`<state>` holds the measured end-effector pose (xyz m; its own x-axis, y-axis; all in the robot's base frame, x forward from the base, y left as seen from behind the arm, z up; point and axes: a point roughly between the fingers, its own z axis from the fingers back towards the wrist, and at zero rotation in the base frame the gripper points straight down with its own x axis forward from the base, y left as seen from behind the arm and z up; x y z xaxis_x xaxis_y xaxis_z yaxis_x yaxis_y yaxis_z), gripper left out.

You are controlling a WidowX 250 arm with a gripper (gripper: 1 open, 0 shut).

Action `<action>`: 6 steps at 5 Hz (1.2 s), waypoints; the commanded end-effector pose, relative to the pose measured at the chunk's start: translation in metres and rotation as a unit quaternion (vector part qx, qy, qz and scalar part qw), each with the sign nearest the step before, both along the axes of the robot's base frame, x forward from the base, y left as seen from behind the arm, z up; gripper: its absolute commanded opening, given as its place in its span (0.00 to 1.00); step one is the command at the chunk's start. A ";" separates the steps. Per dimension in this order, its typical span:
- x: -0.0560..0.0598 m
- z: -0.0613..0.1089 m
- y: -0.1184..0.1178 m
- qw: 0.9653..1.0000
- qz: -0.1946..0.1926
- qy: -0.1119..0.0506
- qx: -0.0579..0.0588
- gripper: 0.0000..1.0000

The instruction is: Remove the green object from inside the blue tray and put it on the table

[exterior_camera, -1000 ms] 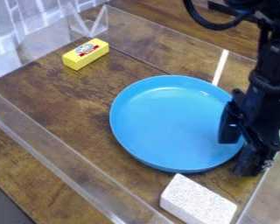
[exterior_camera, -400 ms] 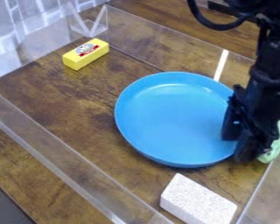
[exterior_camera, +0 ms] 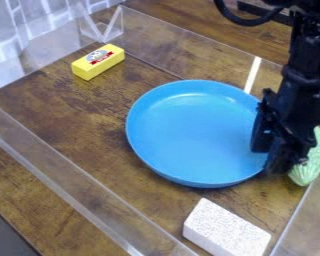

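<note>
The table [exterior_camera: 83, 120] is dark brown planking with clear grain, scuffed and mottled, and it fills nearly the whole view. Clear plastic walls [exterior_camera: 69, 195] fence it in: one runs along the near left edge, another along the far left, and a third catches a bright streak of light just behind the gripper. Beyond the far wall, at the top left, the room shows only as pale, blurred shapes that cannot be made out.

The black gripper [exterior_camera: 286, 150] hangs from its arm at the right side, pointing down, with its tips at the right rim of the tray [exterior_camera: 176, 125]. Its fingers stand apart, and nothing can be seen clamped between them, though the dark body hides much of the gap.

The gourd [exterior_camera: 310, 160] lies just to the right of the jaws, outside the tray and on the wood, close against the gripper; whether a finger touches it cannot be told. Only its right half shows, pale green and ridged, partly behind the black finger.

The tray, bright blue and round, spreads to the left of the jaws with its shallow dish bare. A white speckled sponge [exterior_camera: 227, 230] sits on the wood nearer the camera than the jaws and a little to their left, apart from the tray's rim. A yellow block [exterior_camera: 97, 62] with a red-and-white label lies well away, far to the left of the jaws and beyond the tray, near the far wall.
</note>
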<state>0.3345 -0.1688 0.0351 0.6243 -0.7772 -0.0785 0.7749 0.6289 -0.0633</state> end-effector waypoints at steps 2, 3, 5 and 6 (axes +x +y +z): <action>0.004 0.009 0.010 0.999 -0.028 -0.020 -0.018 0.00; -0.002 0.012 0.012 0.999 -0.050 -0.015 -0.015 1.00; -0.025 0.028 0.015 0.998 -0.067 -0.008 -0.014 1.00; -0.026 0.039 0.012 0.998 -0.064 -0.015 -0.015 1.00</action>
